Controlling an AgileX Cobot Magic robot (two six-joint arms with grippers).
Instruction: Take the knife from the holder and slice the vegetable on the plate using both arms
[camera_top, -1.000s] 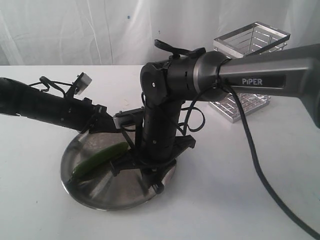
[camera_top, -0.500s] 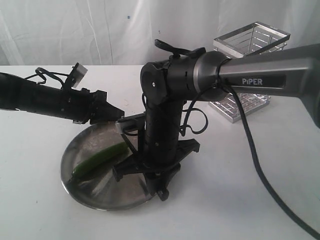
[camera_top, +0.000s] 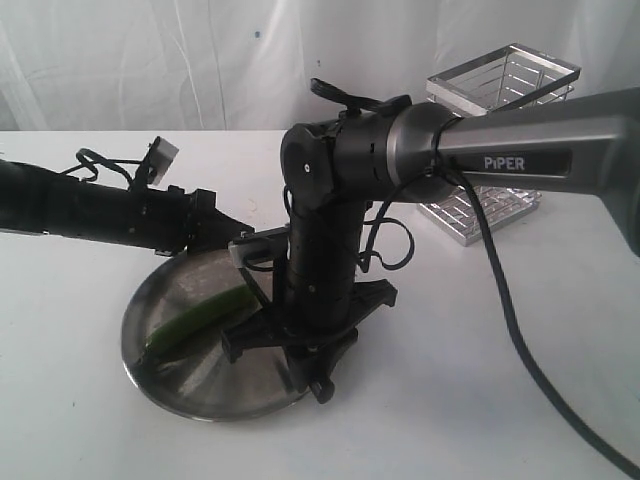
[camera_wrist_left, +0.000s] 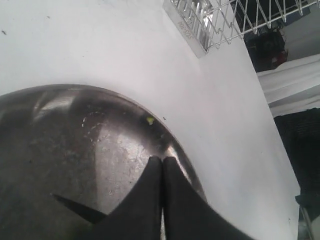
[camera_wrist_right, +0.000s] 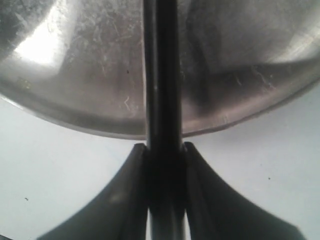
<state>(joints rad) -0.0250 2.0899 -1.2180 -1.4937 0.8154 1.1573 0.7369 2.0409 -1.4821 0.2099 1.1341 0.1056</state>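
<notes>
The green vegetable (camera_top: 198, 318) lies on the left part of the steel plate (camera_top: 175, 385). My right gripper (camera_top: 316, 378) hangs at the plate's near right rim, shut on the knife (camera_wrist_right: 160, 75). The knife's dark length runs from between the fingers (camera_wrist_right: 162, 147) out over the plate (camera_wrist_right: 75, 60). My left gripper (camera_top: 243, 232) is shut and empty, hovering over the plate's far rim; its closed tips (camera_wrist_left: 161, 161) sit above the plate (camera_wrist_left: 60, 140). The vegetable does not show in either wrist view. The wire holder (camera_top: 500, 95) stands at the back right.
The right arm's thick grey link (camera_top: 540, 150) and its black cable (camera_top: 510, 320) cross the right side of the table. The holder's rim (camera_wrist_left: 225, 17) shows beyond the plate in the left wrist view. A white curtain hangs behind the table.
My left gripper has lifted off the plate's far side and shifted right. The right wrist has sunk a little toward the plate's near rim. The vegetable has stayed put.
</notes>
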